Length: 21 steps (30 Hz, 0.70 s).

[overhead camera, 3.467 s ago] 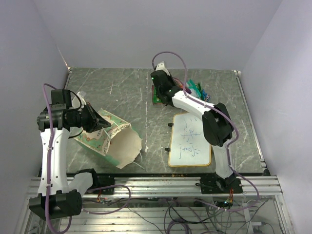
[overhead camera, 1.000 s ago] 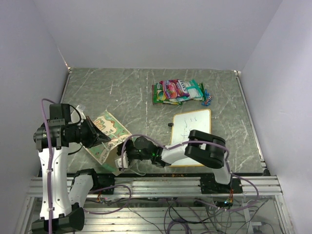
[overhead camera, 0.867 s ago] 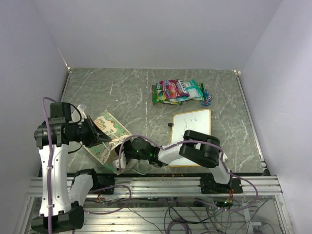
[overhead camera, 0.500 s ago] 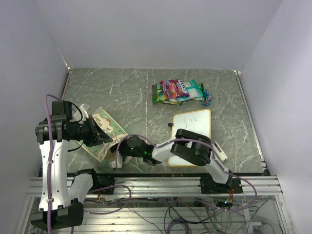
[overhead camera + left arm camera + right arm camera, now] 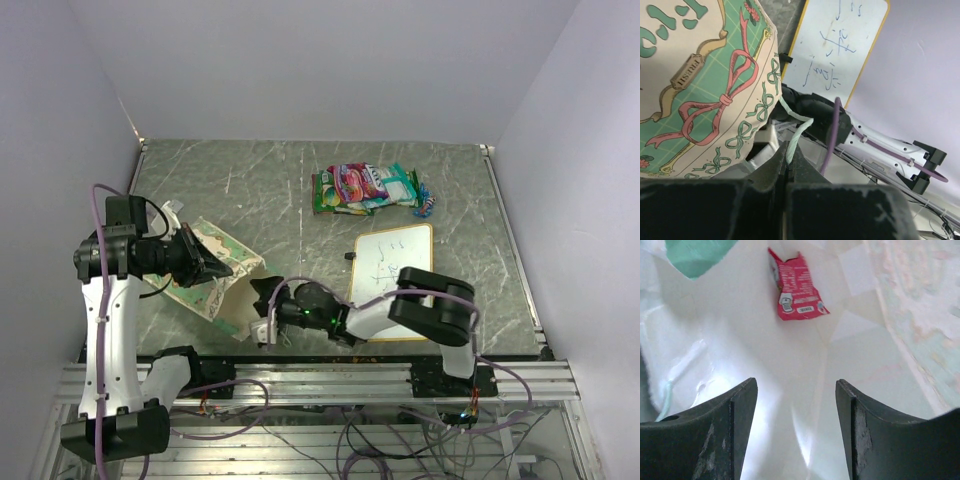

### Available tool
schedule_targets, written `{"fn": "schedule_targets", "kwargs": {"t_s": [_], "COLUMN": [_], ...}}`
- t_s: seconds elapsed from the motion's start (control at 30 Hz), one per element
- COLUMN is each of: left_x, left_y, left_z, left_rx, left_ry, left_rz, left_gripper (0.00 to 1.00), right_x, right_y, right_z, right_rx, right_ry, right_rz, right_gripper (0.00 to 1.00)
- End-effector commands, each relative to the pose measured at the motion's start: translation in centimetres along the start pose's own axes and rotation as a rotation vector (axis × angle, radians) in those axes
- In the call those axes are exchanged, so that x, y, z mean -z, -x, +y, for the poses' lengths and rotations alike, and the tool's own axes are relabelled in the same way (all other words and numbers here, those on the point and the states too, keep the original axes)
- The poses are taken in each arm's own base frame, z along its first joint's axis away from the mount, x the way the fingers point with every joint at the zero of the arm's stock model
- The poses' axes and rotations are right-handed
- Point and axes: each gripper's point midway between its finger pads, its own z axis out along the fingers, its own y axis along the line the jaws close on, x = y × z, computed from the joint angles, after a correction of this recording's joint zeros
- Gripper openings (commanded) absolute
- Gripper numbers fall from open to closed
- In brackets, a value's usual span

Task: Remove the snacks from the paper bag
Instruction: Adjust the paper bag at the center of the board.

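The paper bag (image 5: pixel 222 272) lies on its side at the near left, its mouth toward the right arm. My left gripper (image 5: pixel 206 266) is shut on the bag's pale string handle (image 5: pixel 799 129), pinched at the fingertips of the left gripper (image 5: pixel 788 151). The patterned side of the paper bag (image 5: pixel 705 85) fills the left part of that wrist view. My right gripper (image 5: pixel 262 304) is open at the bag's mouth. In the right wrist view the right gripper (image 5: pixel 795 386) looks into the cream interior, where a red snack packet (image 5: pixel 795 287) lies ahead. Several snacks (image 5: pixel 365 188) lie piled at the far middle.
A whiteboard (image 5: pixel 392 280) with writing lies at the near right, partly under the right arm's links. A green edge (image 5: pixel 695 255) shows at the top left inside the bag. The snack pile sits just beyond the whiteboard's far edge.
The right arm came from the far snack pile to the bag's mouth, then edged slightly right. The left gripper held the handle, and the bag opened wider.
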Motion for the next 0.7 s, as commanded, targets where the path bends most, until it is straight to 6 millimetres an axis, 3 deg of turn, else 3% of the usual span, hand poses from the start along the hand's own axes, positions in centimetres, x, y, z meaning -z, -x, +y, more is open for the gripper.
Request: {"fn": "schedule_targets", "kwargs": {"t_s": [0.0,0.13,0.23,0.47,0.53,0.67], "left_x": [0.2,0.2,0.2,0.7,0.8,1.0], "left_y": [1.1,1.6,1.6,1.2,1.2,1.0], "left_z": [-2.0,-3.1,-3.8,-4.2,-4.4,-4.8], "left_rx": [-0.027,-0.007,0.006,-0.009,-0.01,-0.017], "left_ry": [-0.081,-0.143,-0.185,-0.188,-0.197,-0.219], "left_rz": [-0.035,-0.057,-0.058,-0.045,-0.046,-0.045], "left_gripper": [0.07,0.07,0.07,0.07,0.07,0.07], "right_x": [2.8,4.4,4.3,0.3,-1.7,-4.0], "right_y": [2.5,3.9,4.6,5.3,4.4,3.6], "right_z": [-3.6,-4.8,-5.1,-6.8,-5.0,-4.4], "right_rx": [-0.166,-0.379,-0.485,-0.587,-0.594,-0.666], "right_ry": [-0.121,-0.205,-0.26,-0.37,-0.339,-0.351], "right_rz": [-0.068,-0.135,-0.172,-0.203,-0.182,-0.174], "right_gripper": [0.63,0.61,0.57,0.36,0.35,0.34]}}
